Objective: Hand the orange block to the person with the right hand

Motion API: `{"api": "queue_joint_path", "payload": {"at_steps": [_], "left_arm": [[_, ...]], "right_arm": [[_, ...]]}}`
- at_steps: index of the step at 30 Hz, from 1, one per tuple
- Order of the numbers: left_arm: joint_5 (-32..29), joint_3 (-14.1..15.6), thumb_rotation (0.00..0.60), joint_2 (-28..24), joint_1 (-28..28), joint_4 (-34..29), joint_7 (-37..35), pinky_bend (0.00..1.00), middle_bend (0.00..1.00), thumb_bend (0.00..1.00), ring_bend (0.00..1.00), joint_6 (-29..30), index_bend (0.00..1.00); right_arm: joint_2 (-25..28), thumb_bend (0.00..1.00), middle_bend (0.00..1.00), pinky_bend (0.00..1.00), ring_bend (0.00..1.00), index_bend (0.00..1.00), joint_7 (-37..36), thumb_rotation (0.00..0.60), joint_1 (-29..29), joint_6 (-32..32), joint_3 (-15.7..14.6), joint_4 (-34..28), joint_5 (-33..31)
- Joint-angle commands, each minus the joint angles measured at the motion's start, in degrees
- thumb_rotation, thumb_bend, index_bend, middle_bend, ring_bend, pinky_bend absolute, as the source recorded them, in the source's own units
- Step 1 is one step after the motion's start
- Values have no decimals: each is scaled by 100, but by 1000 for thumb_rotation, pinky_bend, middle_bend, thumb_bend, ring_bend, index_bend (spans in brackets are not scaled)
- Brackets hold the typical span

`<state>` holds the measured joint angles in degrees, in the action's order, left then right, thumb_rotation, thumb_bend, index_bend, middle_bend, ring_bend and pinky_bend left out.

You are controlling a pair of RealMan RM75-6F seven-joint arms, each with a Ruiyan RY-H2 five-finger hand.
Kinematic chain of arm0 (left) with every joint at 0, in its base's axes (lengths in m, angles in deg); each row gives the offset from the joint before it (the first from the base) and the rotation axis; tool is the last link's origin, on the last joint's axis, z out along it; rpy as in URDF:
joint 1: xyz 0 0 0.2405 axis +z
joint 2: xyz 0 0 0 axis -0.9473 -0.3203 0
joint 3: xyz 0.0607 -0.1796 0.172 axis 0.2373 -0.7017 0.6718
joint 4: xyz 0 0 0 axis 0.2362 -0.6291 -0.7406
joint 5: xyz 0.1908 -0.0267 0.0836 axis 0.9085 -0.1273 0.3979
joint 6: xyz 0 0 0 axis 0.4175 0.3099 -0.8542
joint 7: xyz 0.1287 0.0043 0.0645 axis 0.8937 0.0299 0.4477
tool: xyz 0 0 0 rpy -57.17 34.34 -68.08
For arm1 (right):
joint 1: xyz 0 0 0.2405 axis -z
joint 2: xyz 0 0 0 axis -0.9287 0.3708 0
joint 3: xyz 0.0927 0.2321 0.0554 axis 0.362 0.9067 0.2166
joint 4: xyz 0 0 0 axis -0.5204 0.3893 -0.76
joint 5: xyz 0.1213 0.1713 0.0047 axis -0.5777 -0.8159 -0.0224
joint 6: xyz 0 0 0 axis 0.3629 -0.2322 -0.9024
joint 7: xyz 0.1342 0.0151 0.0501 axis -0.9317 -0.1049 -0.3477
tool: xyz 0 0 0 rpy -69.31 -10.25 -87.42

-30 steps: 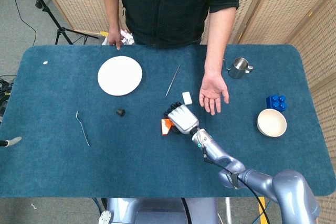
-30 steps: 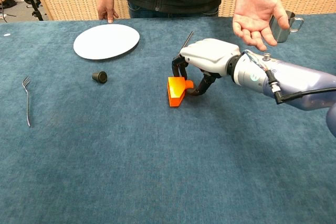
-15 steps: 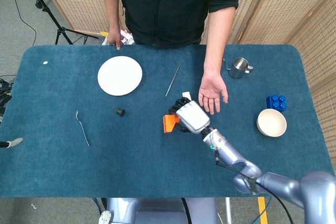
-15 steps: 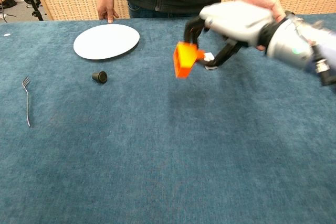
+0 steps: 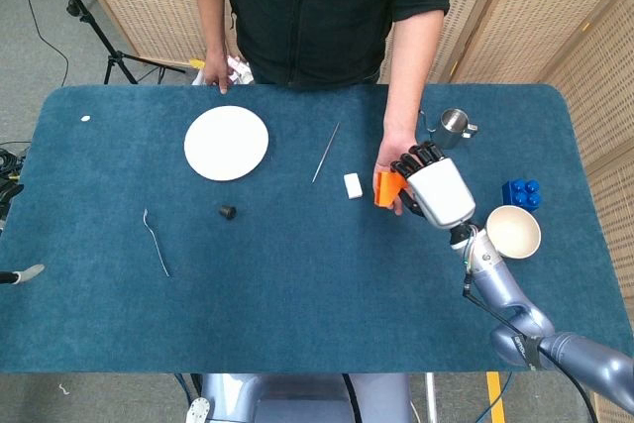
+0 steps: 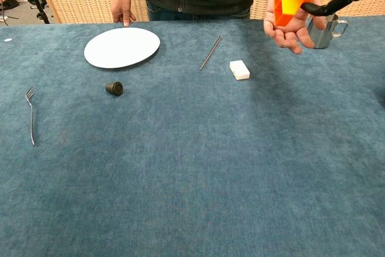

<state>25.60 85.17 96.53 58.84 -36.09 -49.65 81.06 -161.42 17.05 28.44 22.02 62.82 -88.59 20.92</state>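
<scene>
Blue table (image 5: 297, 294), wicker screens behind: my right hand (image 5: 436, 190) grips the orange block (image 5: 387, 188) aloft over the person's open palm (image 6: 289, 31), near the far edge beside a metal cup (image 5: 453, 128).

1. The table (image 5: 119, 324) is covered in deep teal-blue cloth.
2. The block (image 5: 386, 188) is bright orange.
3. The right hand (image 5: 433, 190) has a white shell and black fingers (image 5: 420, 156).
4. The plate (image 5: 226, 143) is white.
5. The bowl (image 5: 512, 232) is cream.
6. The brick (image 5: 521, 193) is blue.
7. The person's top (image 5: 317, 7) is black.
</scene>
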Motion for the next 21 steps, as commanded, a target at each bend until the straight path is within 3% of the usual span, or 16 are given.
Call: {"api": "queue_joint_path", "payload": {"at_steps": [1,6,9,11,13,17,21], "left_arm": [[-1,3,600,-1,-1,-2,5,0,0,0,0,-3,0],[-18,5,600,-4,-15,-2,6,0,0,0,0,-35,0],[-36,1,600,-3,-29,14,-15,0,0,0,0,-64,0],[-36,3,600,-2,-37,26,-19,0,0,0,0,-80,0],[-25,8,600,-3,-43,28,-23,0,0,0,0,-85,0],[-12,14,600,-2,-46,23,-14,0,0,0,0,-81,0],[1,24,600,-9,-38,15,-10,0,0,0,0,-66,0]], "right_arm": [[-166,520,418,261,323,488,169,600,67,139,-60,292,50],[-336,519,360,261,323,475,215,600,71,153,-33,526,-22],[-355,483,215,261,291,272,360,600,94,60,-39,555,-126],[-322,446,67,261,218,69,529,600,123,-59,-8,451,-296],[-292,440,6,261,167,5,619,600,150,-98,33,343,-413],[-190,440,0,261,96,0,652,600,212,-71,59,169,-483],[-25,440,0,261,94,0,611,600,312,93,78,-4,-455]]}}
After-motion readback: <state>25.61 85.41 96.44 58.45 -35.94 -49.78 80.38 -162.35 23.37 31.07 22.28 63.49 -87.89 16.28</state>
